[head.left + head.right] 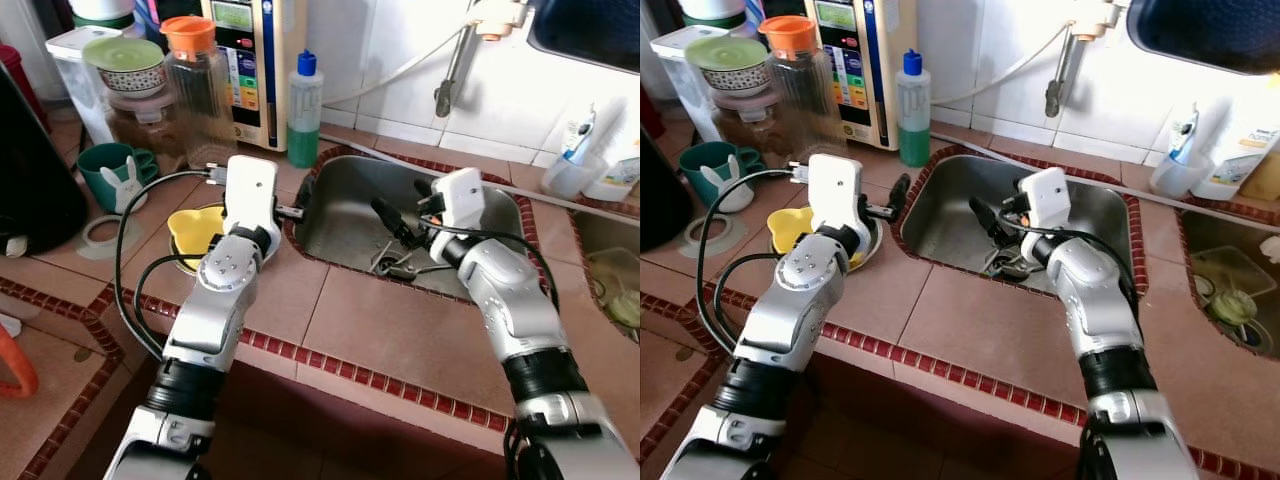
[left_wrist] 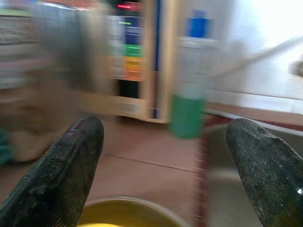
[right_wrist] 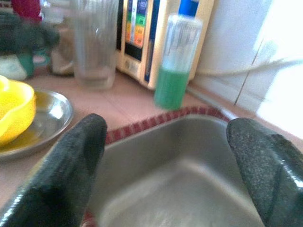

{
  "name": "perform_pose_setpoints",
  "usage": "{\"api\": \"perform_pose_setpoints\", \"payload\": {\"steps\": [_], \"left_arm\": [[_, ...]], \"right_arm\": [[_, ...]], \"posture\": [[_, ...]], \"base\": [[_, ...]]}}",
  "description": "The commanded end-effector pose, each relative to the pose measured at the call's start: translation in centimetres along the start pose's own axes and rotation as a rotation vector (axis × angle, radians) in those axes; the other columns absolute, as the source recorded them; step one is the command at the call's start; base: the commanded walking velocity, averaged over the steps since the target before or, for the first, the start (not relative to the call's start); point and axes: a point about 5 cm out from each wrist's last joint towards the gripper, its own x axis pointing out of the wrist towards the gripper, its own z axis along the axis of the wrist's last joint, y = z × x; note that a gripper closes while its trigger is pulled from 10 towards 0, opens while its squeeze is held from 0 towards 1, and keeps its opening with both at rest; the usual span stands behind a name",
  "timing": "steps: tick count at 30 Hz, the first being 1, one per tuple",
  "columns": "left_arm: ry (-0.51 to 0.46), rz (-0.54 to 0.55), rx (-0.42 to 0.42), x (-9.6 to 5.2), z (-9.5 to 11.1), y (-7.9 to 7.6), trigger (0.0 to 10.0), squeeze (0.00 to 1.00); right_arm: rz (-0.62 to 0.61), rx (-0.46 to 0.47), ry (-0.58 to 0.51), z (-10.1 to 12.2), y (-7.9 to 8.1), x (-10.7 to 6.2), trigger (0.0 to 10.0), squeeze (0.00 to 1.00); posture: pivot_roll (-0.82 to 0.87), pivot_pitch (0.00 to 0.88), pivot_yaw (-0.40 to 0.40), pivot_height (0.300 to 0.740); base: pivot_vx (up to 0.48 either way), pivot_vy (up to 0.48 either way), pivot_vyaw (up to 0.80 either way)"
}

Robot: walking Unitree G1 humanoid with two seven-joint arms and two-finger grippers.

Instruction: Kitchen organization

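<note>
Yellow bowl (image 1: 196,228) under left gripper (image 2: 163,156), fingers spread

Silver jointed arms; white wrist housings; looping black cables; long black-fingered left end effector (image 2: 163,175)
</note>
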Motion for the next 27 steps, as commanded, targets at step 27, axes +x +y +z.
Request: {"api": "perform_pose_setpoints", "payload": {"steps": [27], "left_arm": [[0.333,0.248,-0.076,-2.9,-4.1,4.3,10.0,0.0]], "right_arm": [[0.379,-0.029,0.146,0.2,7.6,-4.0,10.0,0.92]], "posture": [[0.19,0.0,-0.007,0.74]], "base": [[0.0,0.0,0.0]]}}
